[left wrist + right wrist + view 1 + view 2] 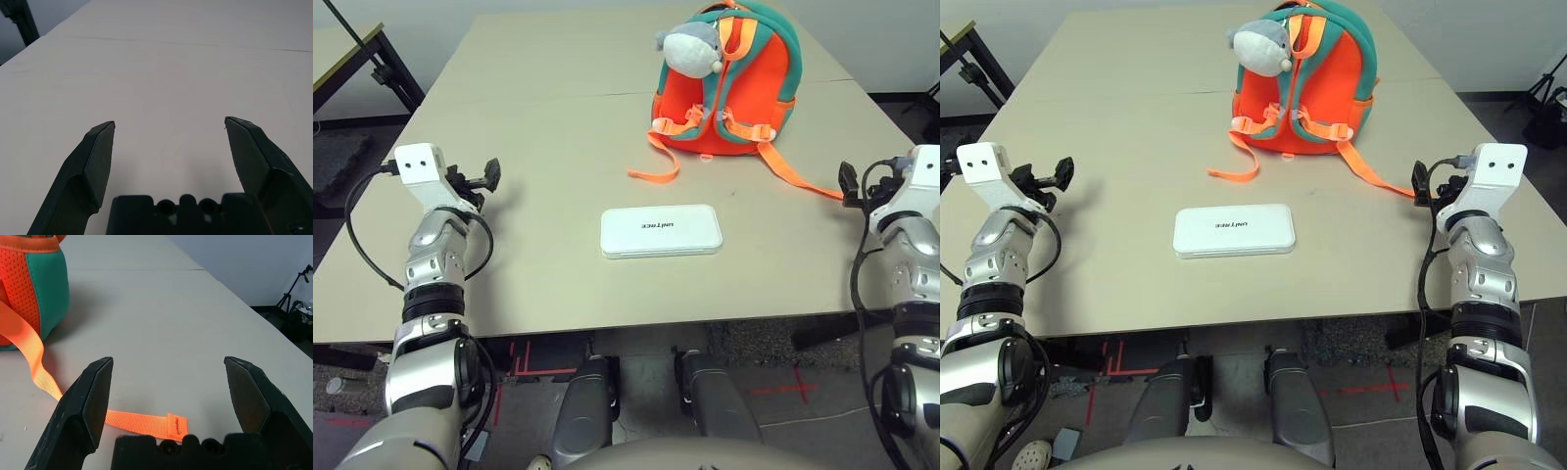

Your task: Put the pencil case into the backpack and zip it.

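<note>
Resting on the table (509,294): one pencil case (661,232), one backpack (726,83).

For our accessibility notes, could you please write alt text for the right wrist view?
The right hand hangs open above a beige table, its two black fingers apart with nothing between them. An orange strap trails across the table beneath it from the orange and teal backpack.
</note>
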You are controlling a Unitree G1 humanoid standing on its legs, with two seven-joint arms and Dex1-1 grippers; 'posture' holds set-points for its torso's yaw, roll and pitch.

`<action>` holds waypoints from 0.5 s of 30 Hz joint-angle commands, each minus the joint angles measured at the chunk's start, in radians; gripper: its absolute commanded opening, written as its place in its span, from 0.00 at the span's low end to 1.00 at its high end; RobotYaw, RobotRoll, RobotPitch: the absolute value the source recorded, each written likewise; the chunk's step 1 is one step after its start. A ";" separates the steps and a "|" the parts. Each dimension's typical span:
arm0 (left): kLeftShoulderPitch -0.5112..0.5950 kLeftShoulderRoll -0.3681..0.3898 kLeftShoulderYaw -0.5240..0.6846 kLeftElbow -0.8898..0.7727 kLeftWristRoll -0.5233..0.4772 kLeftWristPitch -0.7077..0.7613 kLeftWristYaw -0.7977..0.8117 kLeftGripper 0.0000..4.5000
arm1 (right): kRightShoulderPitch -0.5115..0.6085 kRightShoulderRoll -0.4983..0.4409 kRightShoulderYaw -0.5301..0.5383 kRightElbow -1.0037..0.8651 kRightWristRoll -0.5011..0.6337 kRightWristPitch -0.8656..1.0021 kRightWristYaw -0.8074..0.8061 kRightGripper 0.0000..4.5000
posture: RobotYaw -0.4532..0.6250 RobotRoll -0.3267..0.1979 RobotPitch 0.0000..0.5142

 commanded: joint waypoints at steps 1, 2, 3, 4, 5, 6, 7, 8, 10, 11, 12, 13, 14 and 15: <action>0.016 0.001 0.004 -0.025 -0.003 0.015 0.002 1.00 | -0.009 0.003 0.003 0.022 -0.008 -0.012 0.004 0.99 | 0.34 0.62 0.26; 0.014 -0.001 0.002 -0.025 -0.002 0.016 0.003 1.00 | -0.013 0.002 0.003 0.026 -0.009 -0.013 0.005 0.99 | 0.34 0.62 0.26; 0.011 -0.003 0.000 -0.026 -0.001 0.018 0.002 1.00 | -0.015 0.003 0.002 0.028 -0.009 -0.015 0.005 0.99 | 0.34 0.62 0.26; 0.009 -0.004 -0.003 -0.026 0.000 0.019 0.000 1.00 | -0.016 0.004 0.002 0.030 -0.010 -0.017 0.004 0.99 | 0.34 0.62 0.26; 0.009 -0.005 -0.004 -0.028 -0.001 0.021 -0.003 1.00 | -0.016 0.005 0.002 0.031 -0.010 -0.018 0.003 0.99 | 0.34 0.62 0.26; 0.010 -0.004 -0.006 -0.033 -0.002 0.028 -0.006 1.00 | -0.016 0.006 0.002 0.030 -0.010 -0.019 0.003 0.99 | 0.34 0.62 0.26; 0.010 -0.004 -0.008 -0.041 -0.003 0.035 -0.010 1.00 | -0.015 0.008 0.002 0.029 -0.010 -0.020 0.002 0.99 | 0.34 0.62 0.26; 0.009 -0.003 -0.008 -0.051 -0.009 0.048 -0.016 1.00 | -0.014 0.010 0.002 0.026 -0.009 -0.019 0.001 0.99 | 0.34 0.62 0.26; 0.001 0.000 -0.009 -0.078 -0.028 0.101 -0.033 1.00 | -0.011 0.013 0.004 0.021 -0.009 -0.017 0.003 0.99 | 0.34 0.62 0.27; -0.003 0.001 -0.010 -0.096 -0.038 0.129 -0.044 1.00 | -0.008 0.014 0.005 0.017 -0.009 -0.016 0.005 0.99 | 0.34 0.62 0.27; -0.007 0.002 -0.011 -0.116 -0.051 0.164 -0.056 1.00 | -0.005 0.014 0.005 0.013 -0.009 -0.015 0.006 0.99 | 0.34 0.62 0.27; -0.011 0.002 -0.012 -0.140 -0.071 0.207 -0.069 1.00 | -0.004 0.013 0.004 0.011 -0.009 -0.014 0.008 0.99 | 0.34 0.62 0.27; -0.017 0.001 -0.011 -0.167 -0.096 0.262 -0.080 1.00 | -0.003 0.012 0.003 0.010 -0.008 -0.014 0.009 0.99 | 0.34 0.62 0.27; -0.024 0.002 -0.014 -0.198 -0.121 0.324 -0.094 1.00 | -0.004 0.009 0.003 0.011 -0.009 -0.015 0.011 0.99 | 0.34 0.62 0.27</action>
